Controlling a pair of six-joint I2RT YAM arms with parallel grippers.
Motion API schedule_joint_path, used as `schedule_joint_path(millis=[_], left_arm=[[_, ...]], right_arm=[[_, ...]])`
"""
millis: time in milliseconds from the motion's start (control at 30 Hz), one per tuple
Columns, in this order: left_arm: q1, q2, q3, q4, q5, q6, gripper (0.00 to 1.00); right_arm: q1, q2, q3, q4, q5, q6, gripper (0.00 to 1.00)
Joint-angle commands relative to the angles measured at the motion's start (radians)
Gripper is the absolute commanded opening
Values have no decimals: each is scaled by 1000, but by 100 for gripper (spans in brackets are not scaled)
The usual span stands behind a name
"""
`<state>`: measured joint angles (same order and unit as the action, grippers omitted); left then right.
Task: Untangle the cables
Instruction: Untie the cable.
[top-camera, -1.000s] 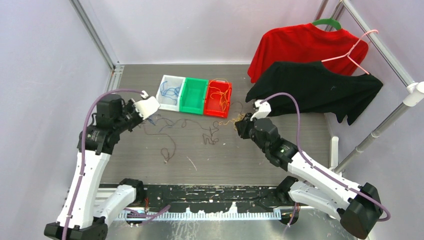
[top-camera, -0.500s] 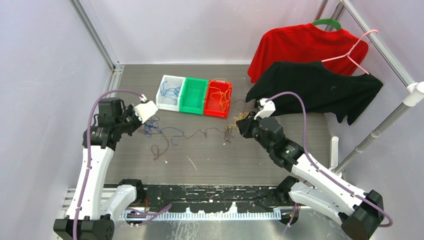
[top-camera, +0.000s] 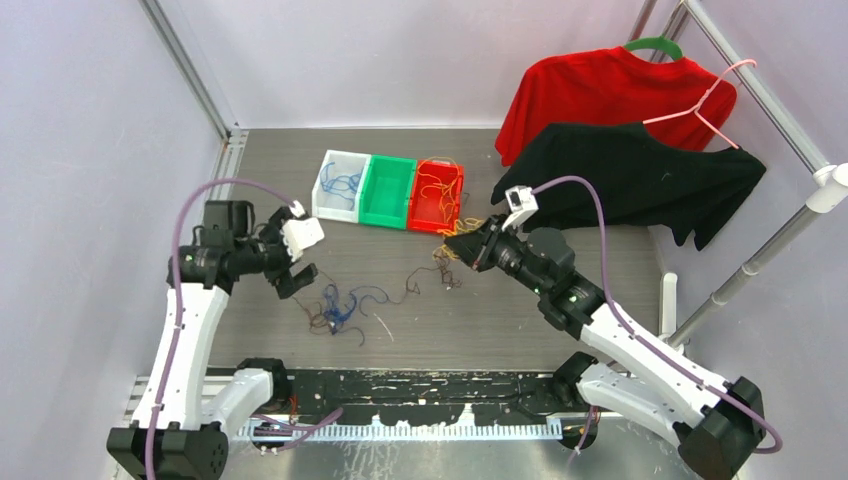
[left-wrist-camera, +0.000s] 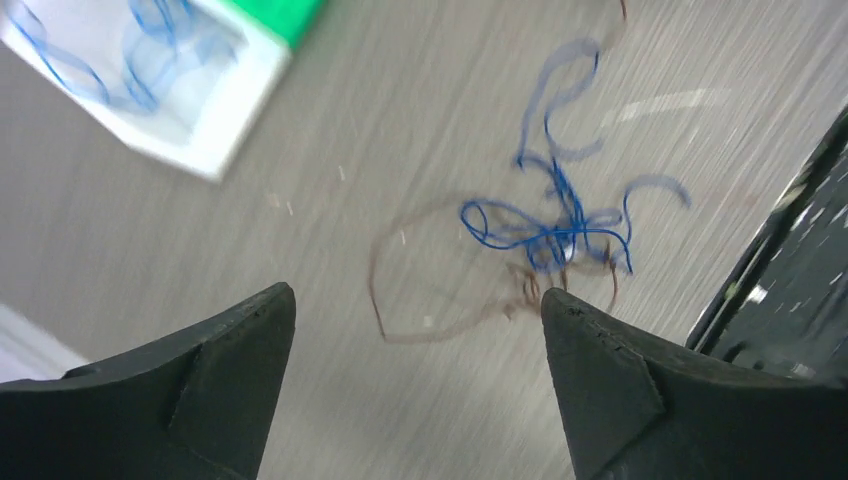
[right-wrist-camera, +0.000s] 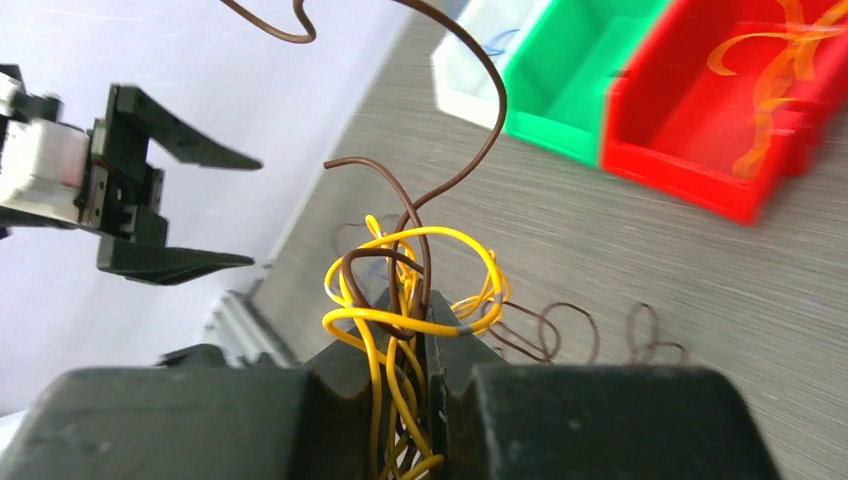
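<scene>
The cables lie in two groups. A blue and brown clump (top-camera: 335, 305) rests on the table just right of my left gripper (top-camera: 290, 268), which is open and holds nothing. In the left wrist view the blue tangle (left-wrist-camera: 545, 225) and a brown loop (left-wrist-camera: 385, 300) lie on the table beyond the wide-apart gripper (left-wrist-camera: 415, 295). My right gripper (top-camera: 455, 247) is shut on a bunch of yellow and brown cables (right-wrist-camera: 395, 319), pinched in the gripper (right-wrist-camera: 425, 300). A thin brown strand (top-camera: 410, 285) trails over the table between the two groups.
A white bin (top-camera: 330, 210) with blue wires, a green bin (top-camera: 388, 188) and a red bin (top-camera: 432, 228) with orange wires stand side by side at the back. A red shirt (top-camera: 600, 95), a black shirt (top-camera: 640, 175) and a pink hanger (top-camera: 700, 105) hang at the right.
My left gripper has opened and let go of the blue cable, which now lies clumped on the table. The right gripper has swung left and up, still holding the yellow and brown bunch.
</scene>
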<state>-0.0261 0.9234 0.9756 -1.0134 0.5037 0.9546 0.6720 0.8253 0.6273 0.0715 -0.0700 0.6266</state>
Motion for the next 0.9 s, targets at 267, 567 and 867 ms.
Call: schedule_joint_path(millis=[267, 567, 867], left_arm=[[-416, 26, 85, 407, 199, -562, 94], [-452, 100, 58, 765, 115, -753, 75], [-466, 105, -3, 786, 194, -767, 43]], right_arm=[[8, 262, 181, 578, -316, 359, 7], [43, 313, 220, 620, -358, 376, 7], [48, 354, 218, 679, -378, 427, 7]])
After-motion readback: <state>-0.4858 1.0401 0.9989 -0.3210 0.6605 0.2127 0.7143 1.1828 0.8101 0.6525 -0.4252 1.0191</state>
